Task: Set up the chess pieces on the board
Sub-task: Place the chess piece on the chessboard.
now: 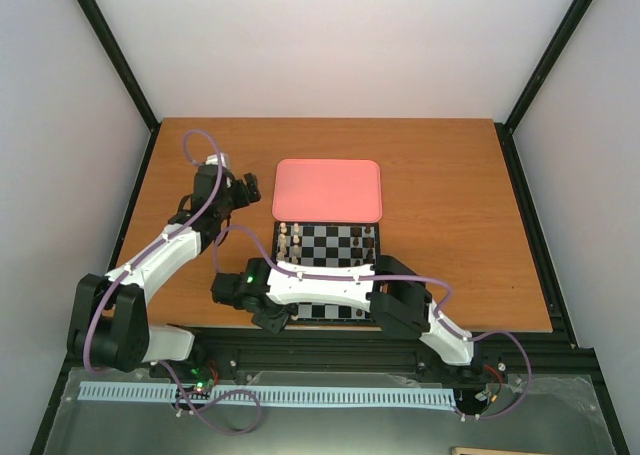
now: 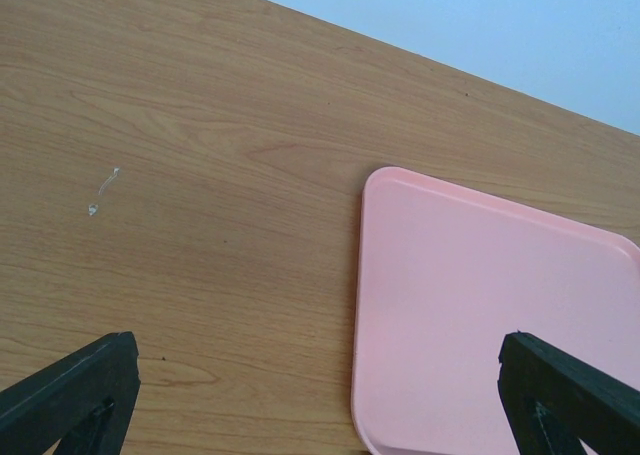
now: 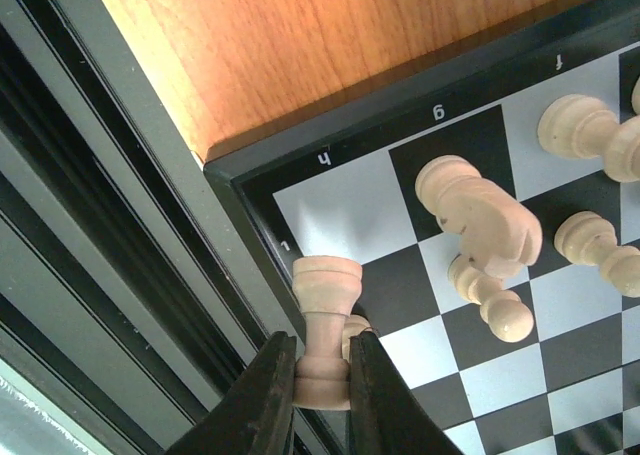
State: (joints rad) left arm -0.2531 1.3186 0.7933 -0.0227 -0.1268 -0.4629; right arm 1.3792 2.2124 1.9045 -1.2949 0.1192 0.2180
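My right gripper [image 3: 322,351] is shut on a cream rook [image 3: 325,300], which it holds by the top. The rook hangs over the near corner of the board [image 3: 330,215], beside the white corner square. A cream knight [image 3: 485,215] and cream pawns [image 3: 490,300] stand on nearby squares, and one small piece is half hidden behind the rook. From above, the right gripper [image 1: 268,318] is at the board's [image 1: 328,243] near left corner, and cream pieces [image 1: 290,240] line the left columns. My left gripper [image 1: 248,188] is open and holds nothing; it hovers over bare table, left of the tray.
A pink tray [image 1: 328,188] lies just behind the board, and its left edge [image 2: 480,305] sits between my left fingers [image 2: 75,390]. Dark pieces [image 1: 367,243] stand along the board's right side. A black metal rail [image 3: 120,275] runs along the table's near edge, close to the rook.
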